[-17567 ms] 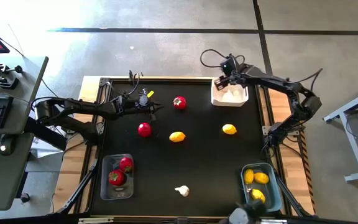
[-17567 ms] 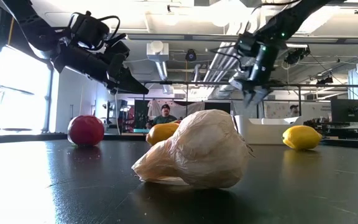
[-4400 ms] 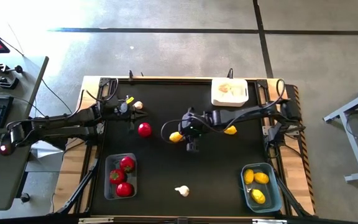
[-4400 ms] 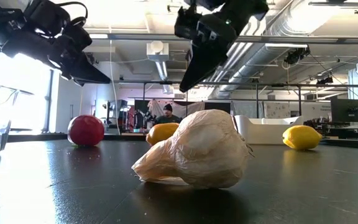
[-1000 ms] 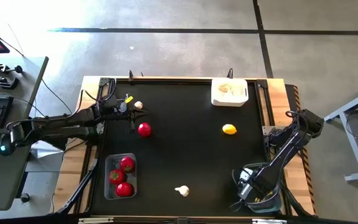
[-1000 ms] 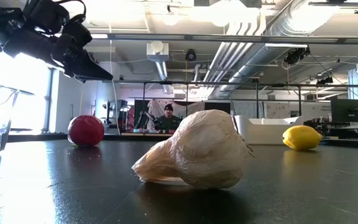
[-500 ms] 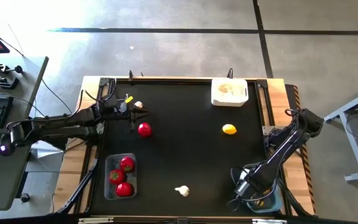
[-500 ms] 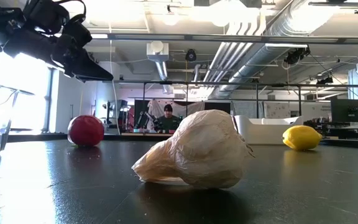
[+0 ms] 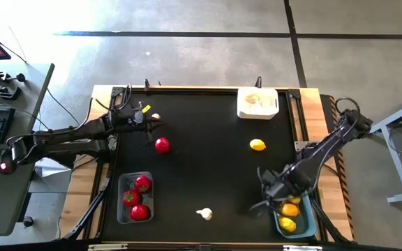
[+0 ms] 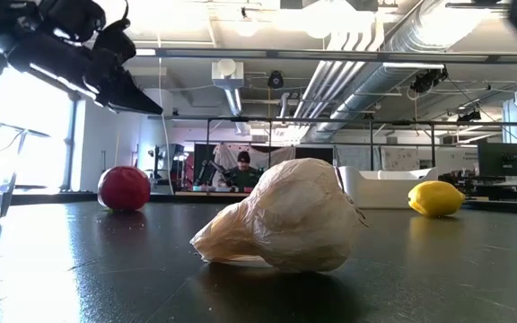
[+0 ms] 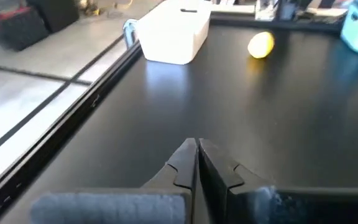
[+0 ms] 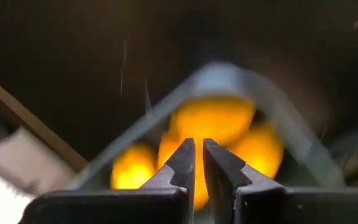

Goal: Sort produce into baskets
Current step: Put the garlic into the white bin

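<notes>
A red produce piece (image 9: 162, 145), a yellow one (image 9: 257, 145) and a garlic bulb (image 9: 204, 213) lie loose on the black table, with another bulb (image 9: 155, 117) beside my left arm. The clear basket (image 9: 122, 209) holds three red pieces. White bulbs fill the white basket (image 9: 258, 110). The blue basket (image 9: 306, 224) holds yellow pieces (image 12: 213, 121). My left gripper (image 9: 148, 130) hangs shut above the far left of the table. My right gripper (image 9: 265, 197) is shut and points down above the blue basket's left rim, with nothing in it.
The loose garlic bulb (image 10: 281, 215) fills the low view's centre, with the red piece (image 10: 124, 187) and the yellow piece (image 10: 435, 197) behind it. Bare table lies between the loose pieces. Wooden rails run along the table's left and right sides.
My right gripper has risen out of the blue basket and gone toward the table's far edge and a little to the left. The yellow pieces in the basket, covered by it before, now show.
</notes>
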Motion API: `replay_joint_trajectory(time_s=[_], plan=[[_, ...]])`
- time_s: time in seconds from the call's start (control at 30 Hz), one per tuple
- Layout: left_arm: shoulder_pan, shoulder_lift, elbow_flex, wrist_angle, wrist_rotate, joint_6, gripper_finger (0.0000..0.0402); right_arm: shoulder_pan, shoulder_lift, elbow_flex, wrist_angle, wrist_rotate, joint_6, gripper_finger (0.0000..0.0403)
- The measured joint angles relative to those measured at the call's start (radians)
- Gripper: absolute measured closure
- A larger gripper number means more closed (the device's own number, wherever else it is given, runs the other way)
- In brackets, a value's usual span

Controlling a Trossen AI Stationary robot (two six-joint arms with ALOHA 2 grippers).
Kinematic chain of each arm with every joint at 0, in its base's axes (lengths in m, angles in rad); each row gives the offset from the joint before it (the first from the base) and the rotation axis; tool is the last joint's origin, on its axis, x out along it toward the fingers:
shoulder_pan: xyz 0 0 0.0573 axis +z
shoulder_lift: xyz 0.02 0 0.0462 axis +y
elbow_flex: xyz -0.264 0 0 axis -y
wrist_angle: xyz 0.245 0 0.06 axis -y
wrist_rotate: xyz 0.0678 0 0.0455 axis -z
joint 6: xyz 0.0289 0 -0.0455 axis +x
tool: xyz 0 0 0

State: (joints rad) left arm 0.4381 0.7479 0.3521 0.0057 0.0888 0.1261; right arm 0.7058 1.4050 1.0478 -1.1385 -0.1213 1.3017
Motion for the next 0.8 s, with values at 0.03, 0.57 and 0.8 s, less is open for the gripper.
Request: replay_joint_trajectory(time_s=[0.03, 0.57, 0.8], plan=[[0.000, 0.000, 0.023, -0.040, -0.009, 0.002, 0.0399, -0.023, -0.009, -0.006, 0.001, 0.060, -0.049, 0.0382], [0.000, 0.178, 0.364, -0.513, -0.029, -0.001, 0.0401, -0.523, -0.046, -0.455, 1.180, 0.276, -0.900, 0.0402], [0.015, 0.409, 0.545, -0.823, -0.104, 0.067, 0.0401, -0.581, -0.046, -0.477, 1.334, 0.319, -1.066, 0.0402]])
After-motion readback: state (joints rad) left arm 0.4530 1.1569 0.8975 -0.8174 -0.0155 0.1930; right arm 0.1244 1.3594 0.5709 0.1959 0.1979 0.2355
